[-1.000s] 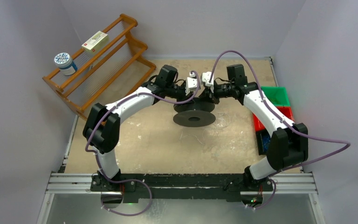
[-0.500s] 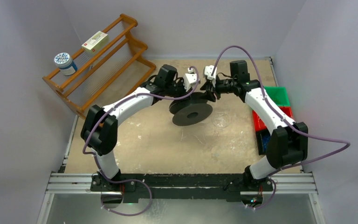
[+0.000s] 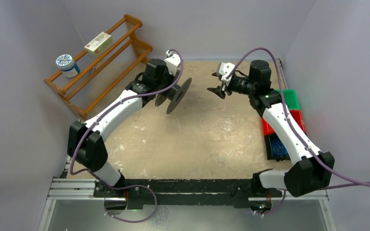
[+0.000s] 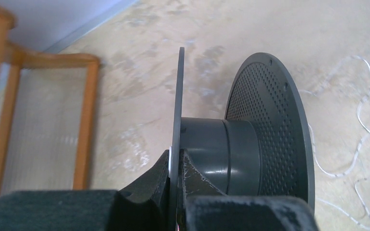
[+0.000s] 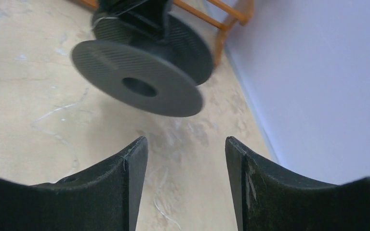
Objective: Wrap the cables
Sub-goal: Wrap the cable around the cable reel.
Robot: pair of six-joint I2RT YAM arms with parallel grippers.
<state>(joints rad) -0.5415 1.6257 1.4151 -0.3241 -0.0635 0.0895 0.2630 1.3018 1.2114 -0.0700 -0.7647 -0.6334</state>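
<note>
Left end effector (image 4: 175,166), above the worktop (image 3: 164,154) at 11 o'clock, is clenched on a flange of the dark spool (image 3: 177,95), just tipped on edge and carried left. Right end effector (image 3: 218,90) at 1 o'clock has released it. Pale cables (image 3: 221,125) lie loose near centre; winding looks unstarted.

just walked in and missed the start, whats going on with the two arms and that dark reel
The left claw is shut on one flange of a dark grey spool, holding it tilted above the table. The right claw is open and empty, apart from the spool and facing it. The thin pale cable lies in loose loops on the table, and the spool's hub looks bare, so the wrapping seems not yet done.
</note>
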